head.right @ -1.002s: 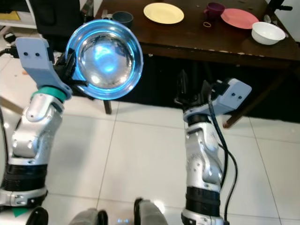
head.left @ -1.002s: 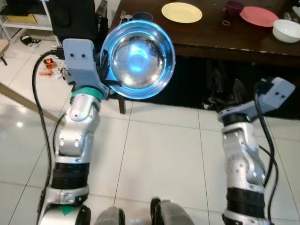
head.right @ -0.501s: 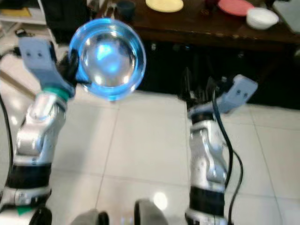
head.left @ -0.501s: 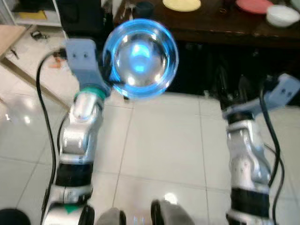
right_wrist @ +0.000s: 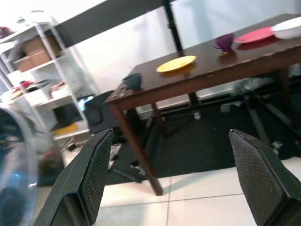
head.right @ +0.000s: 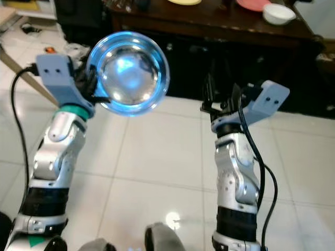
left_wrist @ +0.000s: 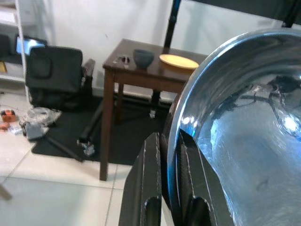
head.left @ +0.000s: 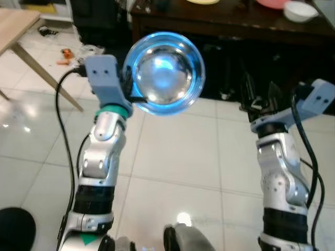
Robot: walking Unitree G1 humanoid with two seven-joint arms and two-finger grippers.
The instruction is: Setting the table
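A shiny steel bowl (head.left: 165, 73) with a blue glint is held up at chest height, its hollow facing me. My left gripper (head.left: 128, 86) is shut on its rim, and the left wrist view shows the two black fingers (left_wrist: 151, 188) pinching the rim (left_wrist: 174, 141). My right gripper (head.left: 259, 91) stands open and holds nothing, with its wide pads (right_wrist: 84, 179) far apart. Ahead is a dark wooden table (right_wrist: 207, 70) carrying a yellow plate (right_wrist: 176, 63), a dark bowl (right_wrist: 132, 81), a purple cup (right_wrist: 223, 41), a pink plate (right_wrist: 256, 35) and a white bowl (head.left: 297, 10).
A light wooden table (head.left: 15, 26) juts in at the left. Small clutter (head.left: 65, 52) lies on the tiled floor near a black office chair. A white shelf unit (right_wrist: 42, 56) stands against the wall. A black mat (right_wrist: 211, 150) lies under the dark table.
The whole picture has shifted, so the dark table now sits higher and farther off in the eye views. The bowl stays in my left gripper. The right gripper is still open.
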